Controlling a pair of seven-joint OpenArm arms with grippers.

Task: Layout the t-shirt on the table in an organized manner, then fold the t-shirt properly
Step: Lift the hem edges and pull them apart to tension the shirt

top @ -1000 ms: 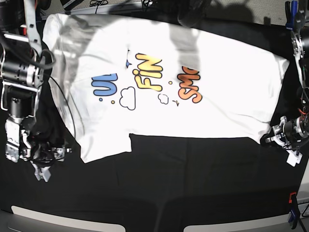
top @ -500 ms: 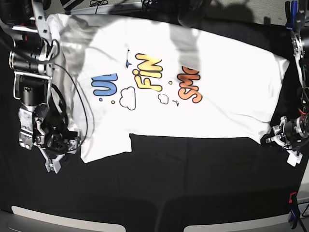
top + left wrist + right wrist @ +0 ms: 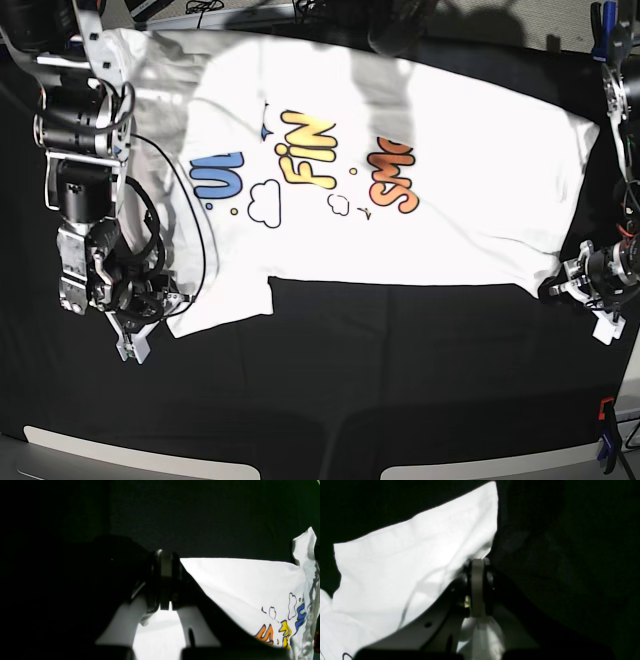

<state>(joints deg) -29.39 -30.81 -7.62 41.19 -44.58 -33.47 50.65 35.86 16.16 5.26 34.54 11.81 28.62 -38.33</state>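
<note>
The white t-shirt (image 3: pixel 450 190) lies print-up on the black table (image 3: pixel 400 380) with its far side folded in over part of the print, its blue, yellow and orange words showing. My right gripper (image 3: pixel 165 305), on the base view's left, is at the near sleeve's corner. In the right wrist view the right gripper (image 3: pixel 477 567) is shut with white sleeve cloth (image 3: pixel 395 562) pinched in it. My left gripper (image 3: pixel 572 285) is at the shirt's near hem corner. In the left wrist view the left gripper (image 3: pixel 165 562) is shut on that corner of the shirt (image 3: pixel 237 580).
A blue clamp (image 3: pixel 600 30) stands at the table's far right corner and a red and blue clamp (image 3: pixel 605 430) at the near right edge. Pale strips (image 3: pixel 130 445) line the front edge. Black cloth stretches in front of the shirt.
The right arm has moved in from the left table edge to the near sleeve corner and shut on it. The left arm and the shirt have not moved.
</note>
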